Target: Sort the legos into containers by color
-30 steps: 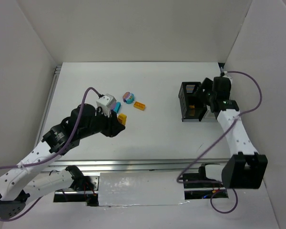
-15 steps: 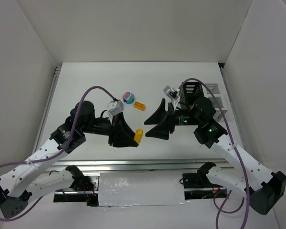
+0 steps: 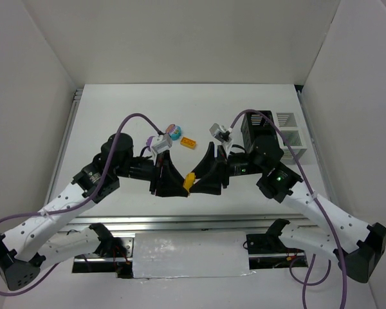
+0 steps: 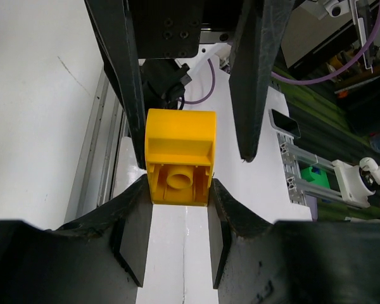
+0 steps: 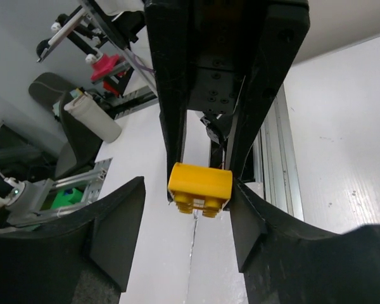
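A yellow lego (image 4: 179, 158) hangs above the table's middle with my left gripper (image 4: 179, 191) shut on it. Its hollow underside faces the left wrist camera and its studs face the right one. My right gripper (image 5: 187, 215) stands open round the same yellow lego (image 5: 200, 187): the right-hand finger (image 5: 256, 218) is against it and the left-hand finger sits well apart. From above, the two grippers meet nose to nose at the lego (image 3: 188, 181). The containers are at the right: a black bin (image 3: 257, 129) and two white bins (image 3: 287, 120).
A stacked cluster of purple, teal and pink legos (image 3: 173, 132) and an orange one (image 3: 189, 143) lie on the table behind the grippers. Purple cables arch over both arms. White walls enclose the table on three sides.
My left arm lifted the yellow lego off the table and carried it right. My right arm swung from the black bin to the middle, and its jaws narrowed round the lego.
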Available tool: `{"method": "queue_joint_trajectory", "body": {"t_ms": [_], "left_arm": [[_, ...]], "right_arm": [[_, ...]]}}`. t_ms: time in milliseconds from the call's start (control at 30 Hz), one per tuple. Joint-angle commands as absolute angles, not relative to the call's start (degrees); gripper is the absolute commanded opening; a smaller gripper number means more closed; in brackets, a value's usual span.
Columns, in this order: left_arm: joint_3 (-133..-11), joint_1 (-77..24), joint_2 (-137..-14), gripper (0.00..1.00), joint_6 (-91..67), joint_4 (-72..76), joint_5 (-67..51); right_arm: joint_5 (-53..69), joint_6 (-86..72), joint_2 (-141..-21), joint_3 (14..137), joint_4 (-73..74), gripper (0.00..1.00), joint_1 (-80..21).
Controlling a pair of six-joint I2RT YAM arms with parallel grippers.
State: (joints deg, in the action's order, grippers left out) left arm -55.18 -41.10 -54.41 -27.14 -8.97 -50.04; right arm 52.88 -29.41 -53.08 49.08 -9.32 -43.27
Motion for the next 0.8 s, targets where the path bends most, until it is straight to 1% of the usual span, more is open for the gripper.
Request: {"method": "queue_joint_trajectory", "body": {"t_ms": [0, 67, 133, 167, 200, 233, 267, 300, 333, 367, 400, 433, 467, 500, 533, 600, 633, 667, 733, 767], "left_arm": [[-57.31, -40.78, -54.84, 0.00, -26.28, -6.68, -50.53], [-57.13, -40.78, -54.67, 0.00, -26.37, -6.24, -51.06], [-56.78, -40.78, -54.49, 0.00, -26.37, -5.98, -51.33], [-56.78, -40.78, -54.32, 0.00, -26.28, -6.06, -51.33], [-56.69, -40.78, -54.32, 0.00, -26.11, -6.15, -51.24], [-56.78, -40.78, -54.23, 0.00, -26.02, -6.41, -51.07], [-56.69, -40.78, -54.23, 0.00, -25.93, -6.68, -51.06], [-56.78, -40.78, -54.05, 0.06, -25.67, -6.94, -51.06], [-56.78, -40.78, -54.05, 0.15, -25.49, -7.47, -49.32], [-57.30, -40.78, -53.62, 0.52, -25.40, -9.21, -47.31], [-57.74, -40.78, -53.53, 0.85, -25.31, -10.88, -44.59], [-58.35, -40.78, -53.44, 0.99, -25.05, -12.73, -41.25], [-59.14, -40.78, -53.44, 0.99, -24.44, -14.92, -33.56], [-61.06, -40.87, -53.70, 1.00, -24.35, -19.90, -29.40], [-62.91, -40.78, -54.05, 1.00, -24.52, -22.65, -19.96], [-64.85, -40.69, -54.75, 1.00, -25.66, -30.09, -8.67], [-65.82, -40.61, -55.19, 1.00, -26.19, -32.58, -3.31], [-67.05, -40.52, -55.80, 0.99, -27.24, -34.96, 5.80], [-66.97, -40.43, -55.99, 1.00, -28.21, -38.91, 13.50], [-66.19, -40.26, -55.38, 0.99, -29.00, -39.37, 16.41]], "right_arm": [[50.71, -28.39, -54.22, 52.64, -9.49, 0.61, -44.21], [50.28, -28.48, -54.75, 52.91, -9.84, 0.59, -44.38], [50.62, -28.39, -55.54, 53.26, -10.11, 0.47, -44.38], [50.54, -28.74, -55.81, 53.17, -10.80, 0.27, -44.30], [50.80, -29.00, -56.16, 53.17, -11.16, 0.12, -44.38], [50.45, -29.18, -56.16, 53.09, -11.60, 0.03, -44.38], [50.01, -29.44, -56.16, 52.82, -11.86, 0.00, -44.38], [49.31, -29.18, -55.99, 52.30, -12.13, 0.00, -44.38], [48.26, -28.57, -55.73, 52.12, -10.82, 0.00, -44.38], [46.34, -27.69, -55.03, 51.95, -9.16, 0.00, -44.21], [43.53, -24.47, -54.41, 51.94, -6.97, 0.00, -44.03], [35.07, -23.04, -53.71, 51.68, -2.33, 0.00, -43.51], [30.63, -22.33, -53.01, 50.64, -0.81, 0.00, -42.81], [25.80, -21.02, -51.61, 50.36, 1.38, 0.00, -40.37], [13.92, -20.74, -50.37, 49.84, 5.50, 0.00, -39.04], [-0.19, -21.96, -49.66, 49.22, 8.51, 0.00, -35.27], [-11.23, -22.67, -49.57, 48.96, 10.87, 0.00, -33.42], [-13.77, -23.20, -49.66, 48.43, 11.59, 0.00, -31.05], [-18.87, -23.64, -50.18, 48.08, 13.00, 0.00, -24.91], [-24.38, -23.12, -51.84, 48.16, 13.09, 0.00, -23.22]]}}
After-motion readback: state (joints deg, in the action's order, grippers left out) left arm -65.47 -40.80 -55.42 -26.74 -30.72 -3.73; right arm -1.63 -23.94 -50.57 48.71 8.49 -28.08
